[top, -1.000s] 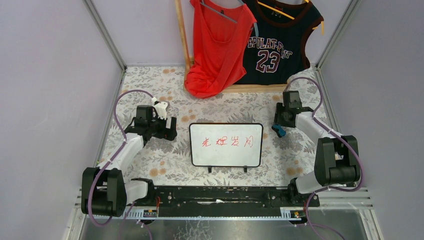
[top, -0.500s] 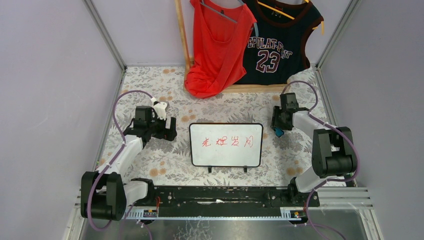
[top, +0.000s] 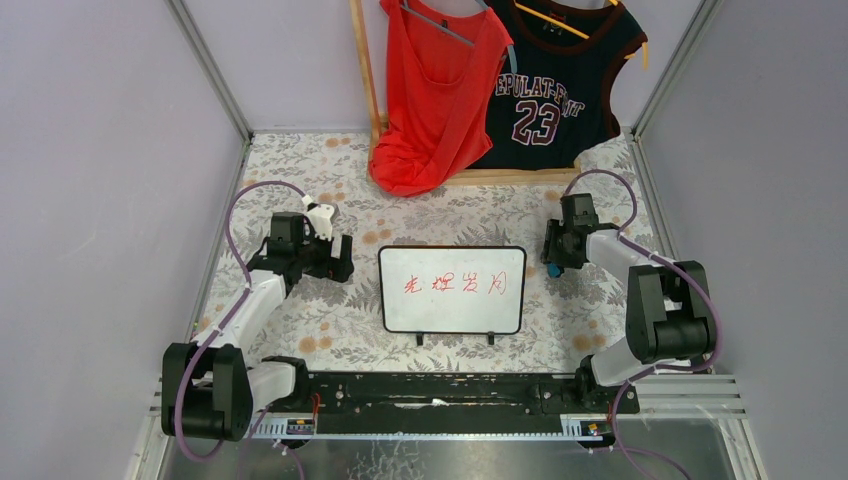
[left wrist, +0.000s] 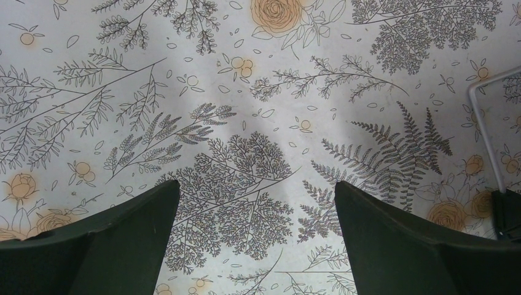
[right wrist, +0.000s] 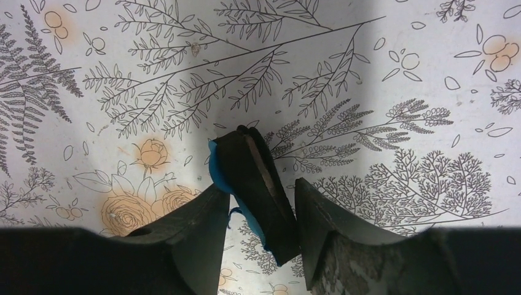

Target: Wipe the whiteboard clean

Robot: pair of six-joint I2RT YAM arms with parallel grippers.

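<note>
The whiteboard (top: pixel 452 290) lies in the middle of the floral cloth, black-framed, with red handwritten characters across it. My right gripper (top: pixel 553 262) is just off the board's upper right corner. In the right wrist view it (right wrist: pixel 258 190) is closing on a small eraser (right wrist: pixel 252 172) with a blue back and black felt, lying on the cloth. The eraser shows in the top view (top: pixel 553 269) as a blue spot. My left gripper (top: pixel 340 258) is to the left of the board. In the left wrist view it (left wrist: pixel 255 190) is open and empty over the cloth.
A wooden rack (top: pixel 365 80) at the back holds a red top (top: pixel 435 90) and a black jersey (top: pixel 555 80). Grey walls close in both sides. A thin grey rod (left wrist: pixel 485 135) shows at the right edge of the left wrist view.
My right arm has shifted a little. Its gripper has moved slightly left and down over the eraser, nearer the board's corner. The left arm has barely moved.
</note>
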